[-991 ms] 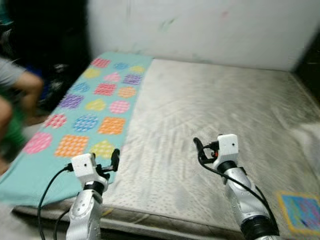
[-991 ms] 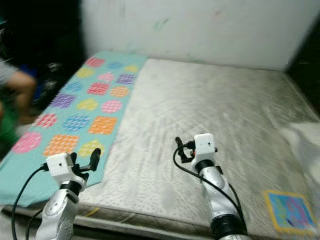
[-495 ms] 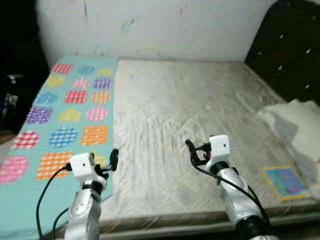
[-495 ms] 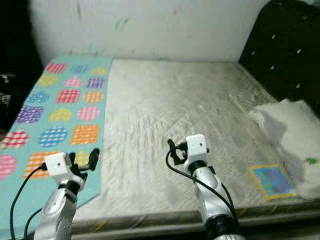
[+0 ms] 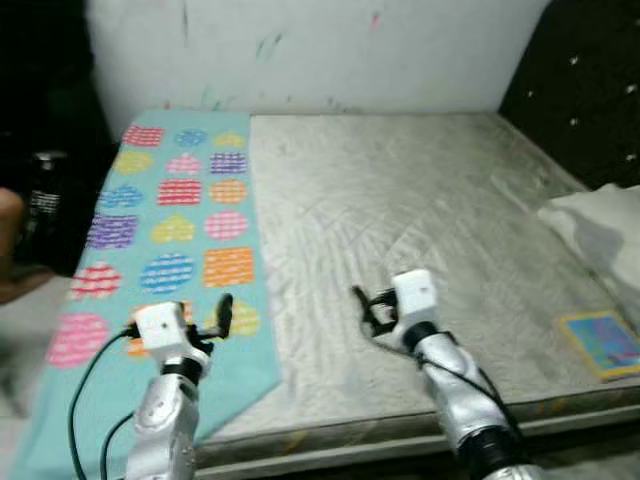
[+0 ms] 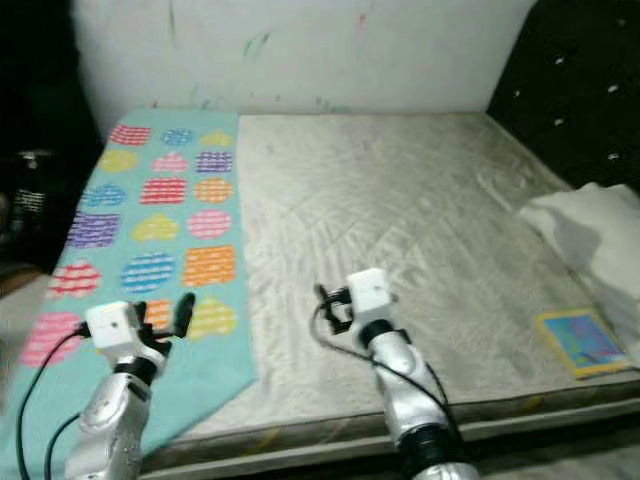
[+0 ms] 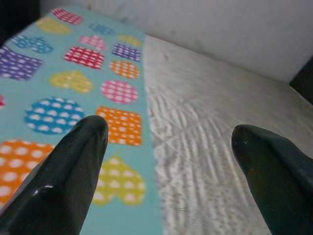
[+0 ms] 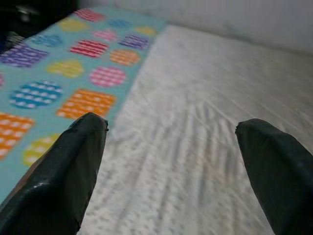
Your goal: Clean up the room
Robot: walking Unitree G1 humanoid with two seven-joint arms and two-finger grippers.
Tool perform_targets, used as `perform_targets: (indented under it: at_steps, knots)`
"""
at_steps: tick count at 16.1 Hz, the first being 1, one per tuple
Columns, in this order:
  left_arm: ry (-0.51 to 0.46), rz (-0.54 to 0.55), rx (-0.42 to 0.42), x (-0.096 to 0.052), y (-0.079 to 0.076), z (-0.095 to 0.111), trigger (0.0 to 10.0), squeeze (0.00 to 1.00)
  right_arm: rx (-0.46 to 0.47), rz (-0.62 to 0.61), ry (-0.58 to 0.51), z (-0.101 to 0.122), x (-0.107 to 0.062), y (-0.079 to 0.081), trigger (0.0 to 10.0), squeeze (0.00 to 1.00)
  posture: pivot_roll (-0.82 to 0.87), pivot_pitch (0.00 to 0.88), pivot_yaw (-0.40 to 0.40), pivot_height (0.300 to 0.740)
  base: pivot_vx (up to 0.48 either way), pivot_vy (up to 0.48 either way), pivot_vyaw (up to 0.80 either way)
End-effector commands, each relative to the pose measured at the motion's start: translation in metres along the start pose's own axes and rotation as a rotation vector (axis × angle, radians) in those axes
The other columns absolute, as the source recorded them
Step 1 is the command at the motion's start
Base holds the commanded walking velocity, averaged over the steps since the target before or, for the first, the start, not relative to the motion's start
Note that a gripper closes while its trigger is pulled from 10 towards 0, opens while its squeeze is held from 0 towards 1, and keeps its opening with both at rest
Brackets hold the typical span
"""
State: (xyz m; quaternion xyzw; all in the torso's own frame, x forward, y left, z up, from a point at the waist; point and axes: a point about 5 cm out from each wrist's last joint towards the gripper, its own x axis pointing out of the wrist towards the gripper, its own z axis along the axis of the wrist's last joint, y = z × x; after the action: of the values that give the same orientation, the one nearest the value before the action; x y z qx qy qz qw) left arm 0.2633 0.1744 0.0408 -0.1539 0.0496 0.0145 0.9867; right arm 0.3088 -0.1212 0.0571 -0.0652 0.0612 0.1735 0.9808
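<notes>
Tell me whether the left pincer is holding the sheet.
No, the left pincer is open and empty above the sheet.

Teal sheet (image 5: 170,225) with coloured hearts, circles, squares: flat along mattress (image 5: 400,220) left edge. White cloth (image 5: 600,215) bunched at right edge; small blue mat (image 5: 602,340) near front-right corner.

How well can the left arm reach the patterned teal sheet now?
Probably well: the left gripper hangs with open jaws high above the teal sheet on the mattress, nothing between them.
</notes>
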Motion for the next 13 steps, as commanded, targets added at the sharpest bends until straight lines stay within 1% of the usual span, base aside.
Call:
perform_targets:
  at_steps: [1, 2, 3, 4, 5, 6, 10, 13]
  knots:
    - [0.014, -0.023, -0.005, 0.0016, -0.0106, -0.0041, 10.0, 0.00, -0.043, -0.009, -0.007, -0.0012, -0.0045, -0.0108, 10.0, 0.00, 0.05, 0.012, -0.024, 0.740, 0.000, 0.480, 0.00]
    - [0.014, -0.023, -0.004, 0.0015, -0.0106, -0.0041, 10.0, 0.00, -0.046, -0.007, -0.010, -0.0009, -0.0045, -0.0106, 10.0, 0.00, 0.05, 0.012, -0.024, 0.740, 0.000, 0.480, 0.00]
    - [0.014, -0.020, -0.003, 0.0009, -0.0105, -0.0045, 10.0, 0.00, -0.068, -0.005, -0.015, 0.0011, -0.0040, -0.0118, 10.0, 0.00, 0.05, 0.013, -0.025, 0.740, 0.000, 0.480, 0.00]
    - [0.015, -0.019, -0.002, 0.0008, -0.0105, -0.0048, 10.0, 0.00, -0.064, -0.007, -0.011, 0.0014, -0.0036, -0.0129, 10.0, 0.00, 0.05, 0.014, -0.025, 0.740, 0.000, 0.480, 0.00]
    - [0.017, -0.017, 0.003, 0.0007, -0.0101, -0.0052, 10.0, 0.00, -0.010, 0.038, -0.033, 0.0050, -0.0037, -0.0122, 10.0, 0.00, 0.05, 0.015, -0.024, 0.740, 0.000, 0.480, 0.00]
    - [0.018, -0.015, 0.004, 0.0009, -0.0096, -0.0052, 10.0, 0.00, -0.022, 0.034, -0.035, 0.0055, -0.0032, -0.0124, 10.0, 0.00, 0.05, 0.015, -0.023, 0.740, 0.000, 0.480, 0.00]
    - [0.017, -0.008, 0.013, 0.0018, -0.0088, -0.0045, 10.0, 0.00, -0.016, 0.025, -0.047, 0.0066, -0.0017, -0.0117, 10.0, 0.00, 0.06, 0.014, -0.022, 0.740, 0.000, 0.480, 0.00]
    - [0.017, 0.001, 0.019, 0.0019, -0.0080, -0.0043, 10.0, 0.00, -0.016, 0.033, -0.045, 0.0060, -0.0017, -0.0097, 10.0, 0.00, 0.06, 0.016, -0.024, 0.740, 0.000, 0.000, 0.80]
